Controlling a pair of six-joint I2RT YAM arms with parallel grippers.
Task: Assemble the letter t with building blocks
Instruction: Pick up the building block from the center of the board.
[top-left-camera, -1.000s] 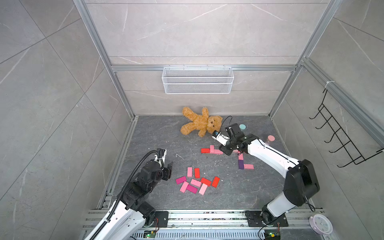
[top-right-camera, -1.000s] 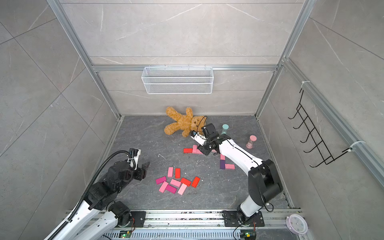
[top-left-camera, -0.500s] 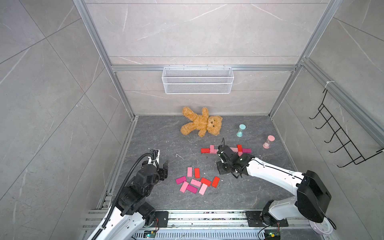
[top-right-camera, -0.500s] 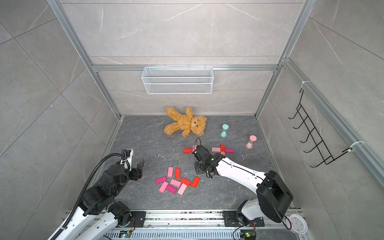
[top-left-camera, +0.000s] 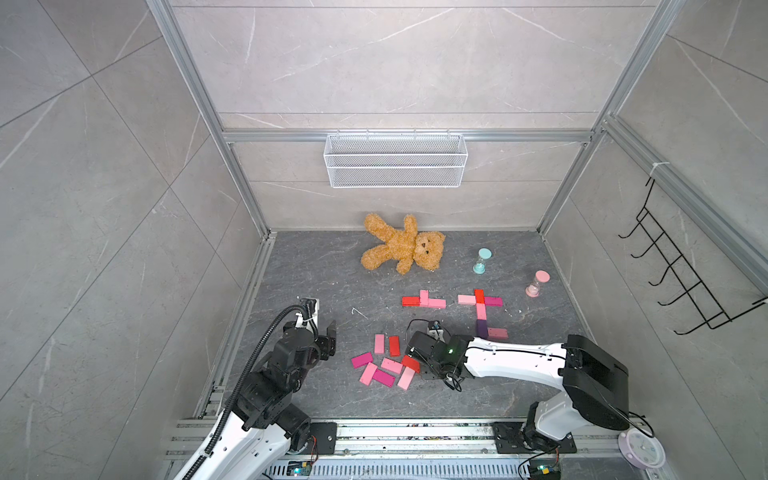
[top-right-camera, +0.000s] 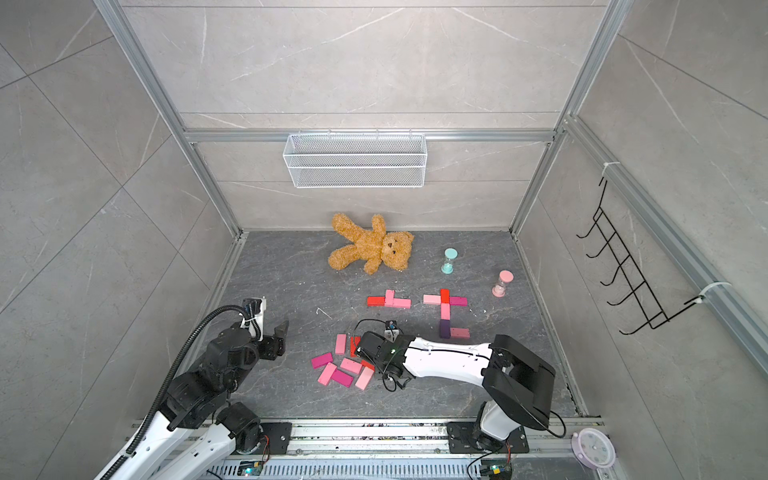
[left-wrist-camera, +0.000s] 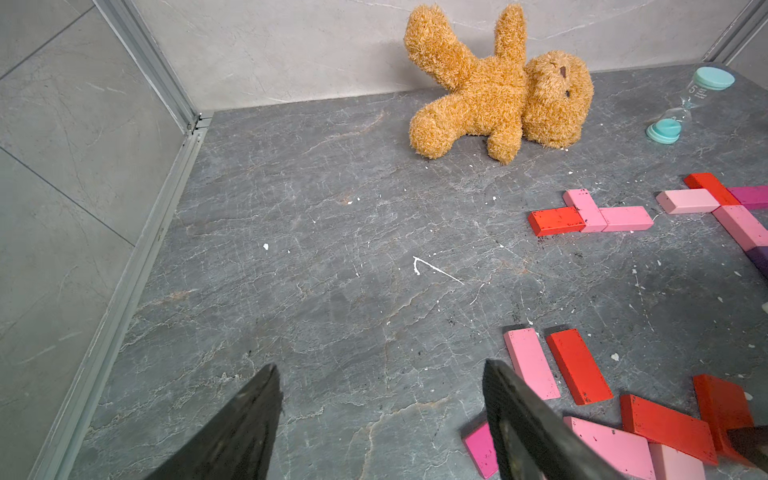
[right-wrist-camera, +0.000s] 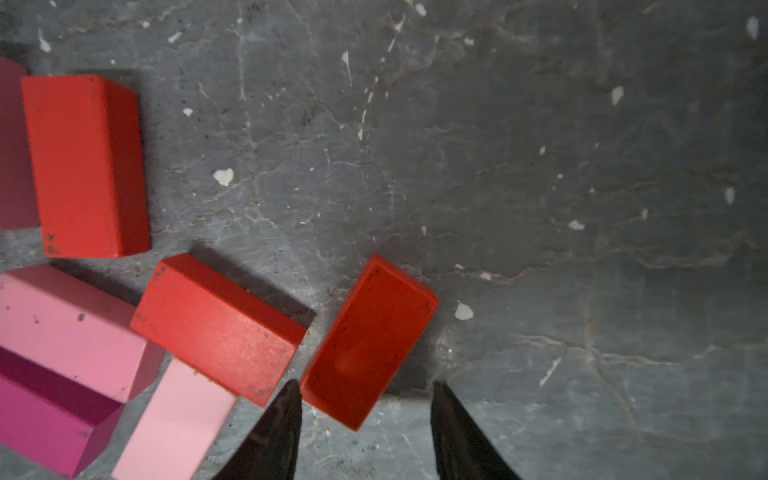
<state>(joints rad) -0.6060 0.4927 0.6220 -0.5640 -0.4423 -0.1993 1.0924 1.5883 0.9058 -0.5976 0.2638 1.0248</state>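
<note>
- My left gripper (left-wrist-camera: 380, 370) hangs above bare floor (left-wrist-camera: 332, 249), jaws wide, empty.
- My right gripper (right-wrist-camera: 365, 384) is low, jaws parted astride one end of a flat red block (right-wrist-camera: 370, 340), not clamped.
- That block lies at the edge of the loose blocks (top-left-camera: 384, 368).
- A t-shaped group (top-left-camera: 481, 307) lies near the pink hourglass (top-left-camera: 537, 284).

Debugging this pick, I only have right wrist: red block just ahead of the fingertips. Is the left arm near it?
Observer: No, the left gripper is across the loose pile from it, open and empty.
Operator: Any t laid yet?
Observer: One t lies near the pink hourglass, crossbar and stem joined.
Operator: Anything else started?
Observer: Beside it, a three-block group: red plus two pinks, no stem.
</note>
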